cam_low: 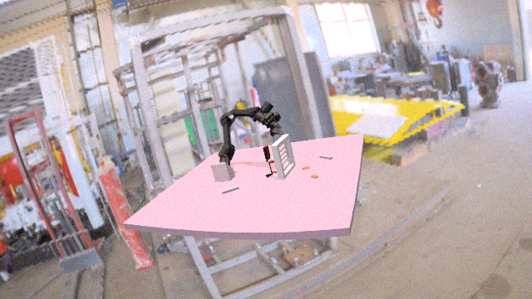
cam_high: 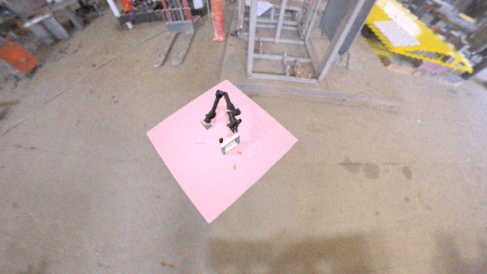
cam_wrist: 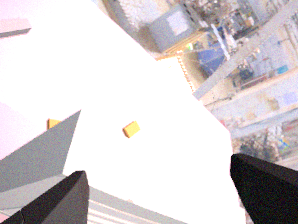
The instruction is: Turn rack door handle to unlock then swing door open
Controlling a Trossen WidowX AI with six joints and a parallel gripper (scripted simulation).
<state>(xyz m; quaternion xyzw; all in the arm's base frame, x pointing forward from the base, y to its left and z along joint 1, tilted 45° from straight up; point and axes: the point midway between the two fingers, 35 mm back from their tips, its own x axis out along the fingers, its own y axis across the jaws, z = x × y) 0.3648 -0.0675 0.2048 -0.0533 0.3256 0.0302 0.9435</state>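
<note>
The pale grey rack frame stands upright on the pink table, with light slats showing inside it. A black and red upright part, seemingly the handle, stands at the frame's left side in the top and exterior views; it is not visible in the wrist view. Whether it is turned, and whether the door stands open, is too small to tell. My gripper is open, its fingers apart with nothing between them. It points down close to the frame's top edge, away from the handle; contact cannot be told.
Two small orange blocks lie beyond the frame. One thin grey bar lies near them, another on the other side. A grey block is at the arm's base.
</note>
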